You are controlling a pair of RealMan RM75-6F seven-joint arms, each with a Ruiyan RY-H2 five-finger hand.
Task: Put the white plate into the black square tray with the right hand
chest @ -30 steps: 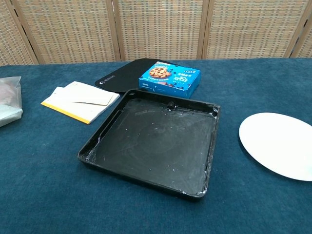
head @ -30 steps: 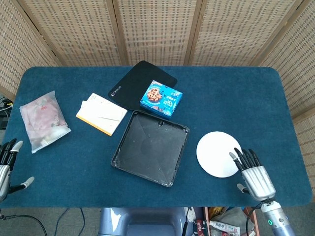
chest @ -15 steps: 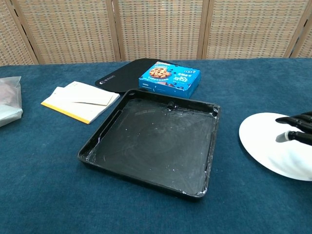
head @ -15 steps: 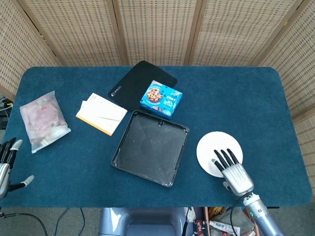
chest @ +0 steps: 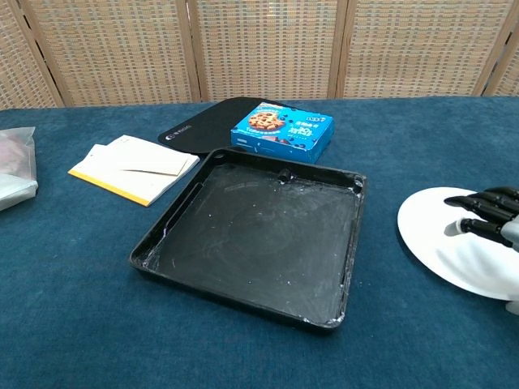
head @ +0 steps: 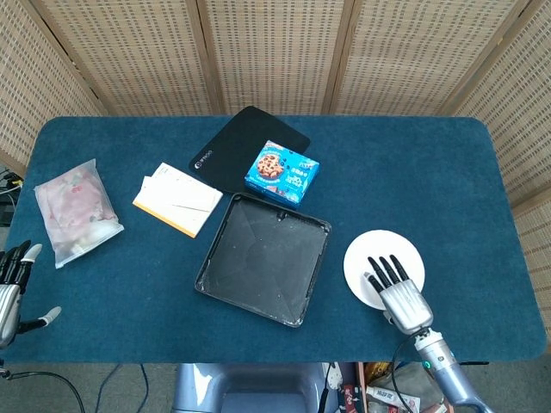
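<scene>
Reaching further over the round white plate (head: 384, 268) than half a second ago, the right hand (head: 401, 297) now lies with its dark fingers (head: 380, 272) spread flat above the plate's near half, grasping nothing; whether the fingers actually touch the plate cannot be told. A second ago the same hand sat at the plate's right edge, so it has slid leftward toward the black square plastic tray (head: 263, 257). In the chest view the right hand's fingers (chest: 478, 216) show further in from the frame's right edge than before, stretched over the plate (chest: 454, 240). The plate itself has not shifted: it rests on the blue cloth-covered surface (head: 430, 172) just right of the tray, apart from it, and the tray (chest: 256, 233) holds nothing. The left hand (head: 12, 288) stays where it was, far left of the tray at the surface's near edge, fingers parted and holding nothing. Beyond the tray, the blue cookie box (head: 281, 171) has not moved.
</scene>
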